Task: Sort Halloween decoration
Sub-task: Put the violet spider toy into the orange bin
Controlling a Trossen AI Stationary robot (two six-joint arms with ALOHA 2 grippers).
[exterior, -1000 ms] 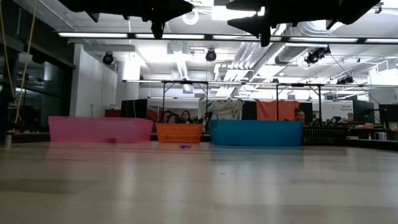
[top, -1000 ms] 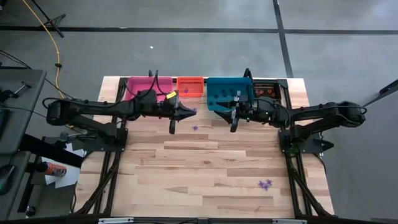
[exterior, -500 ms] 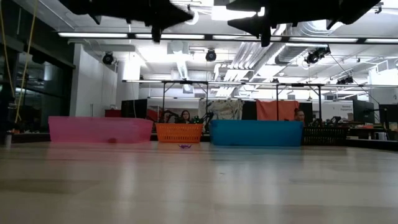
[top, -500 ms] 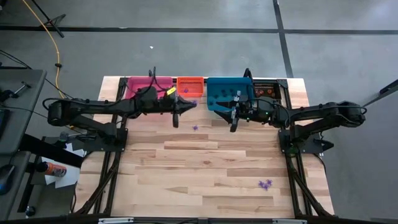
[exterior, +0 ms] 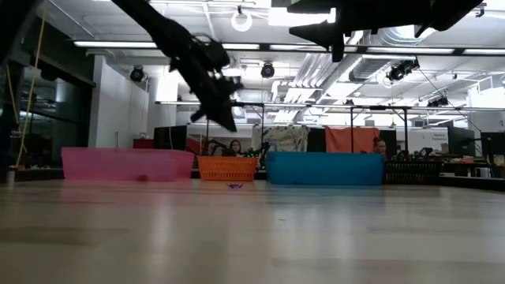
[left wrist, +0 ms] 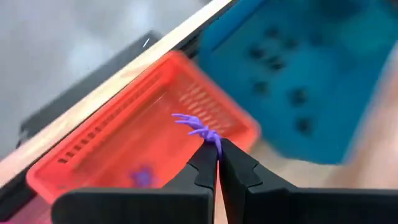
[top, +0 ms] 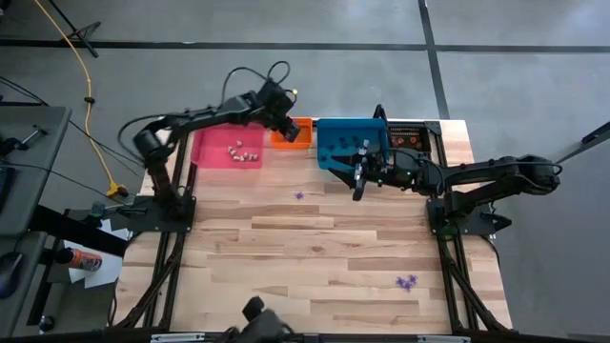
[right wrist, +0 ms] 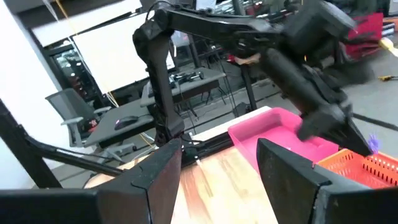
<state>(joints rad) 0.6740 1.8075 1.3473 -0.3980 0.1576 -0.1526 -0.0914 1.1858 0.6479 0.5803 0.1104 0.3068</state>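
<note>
Nearest the front edge of the worktop [top: 324, 267], a small cluster of purple trinkets [top: 408, 282] lies unsorted toward the right side. Farther back, a single purple trinket [top: 299, 195] sits on the wood just in front of the bins.

Right gripper [top: 359, 184]: parked at the front of the blue bin [top: 348, 143], fingers half open, nothing between them. Waiting.

Left gripper [left wrist: 217, 155]: pinched fully closed on a purple spider [left wrist: 198, 129], held by one leg or edge at the very fingertips. It hangs above the orange bin [left wrist: 134, 146], where another purple piece [left wrist: 142, 177] already lies. High view places this gripper over the orange bin's back-left part, beside the pink bin [top: 205, 151], which holds pale pieces [top: 238, 150].

Step in hand, by my reading: drop the spider into the orange bin.

Notes for doing it well:
- Grip is marginal; avoid any jerk before release.
- Keep the fingertips inside the bin's rim, away from the wall toward the pink bin.
- Lower slightly so the light piece does not bounce out.
- Open fully; a leg may snag on a finger.
</note>
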